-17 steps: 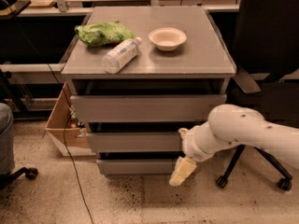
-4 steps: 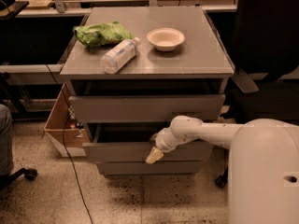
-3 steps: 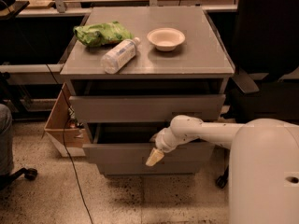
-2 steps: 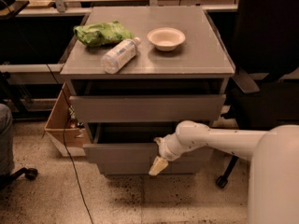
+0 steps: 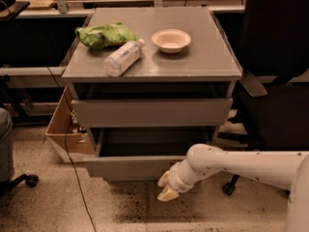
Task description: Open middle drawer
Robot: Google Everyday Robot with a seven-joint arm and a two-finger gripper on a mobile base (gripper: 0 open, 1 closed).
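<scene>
1. Speckled flooring (image 5: pixel 116 211) lies under a grey bench (image 5: pixel 207 57) carrying a green bag (image 5: pixel 104 34), a plastic bottle (image 5: pixel 123 58) and a pale bowl (image 5: pixel 171 40).
2. The middle drawer (image 5: pixel 128 167) stands pulled out below the upper drawer front (image 5: pixel 152 111), with its dark inside showing.
3. The gripper (image 5: pixel 165 187) hangs at the middle drawer front's lower edge, right of centre. Its fingers (image 5: pixel 168 194) are slightly apart and hold nothing, and contact with the front cannot be told.

No legible txt; bottle (image 5: pixel 122 58) label unreadable. End effector (image 5: pixel 166 187) low, below middle drawer (image 5: pixel 135 166) front.
</scene>
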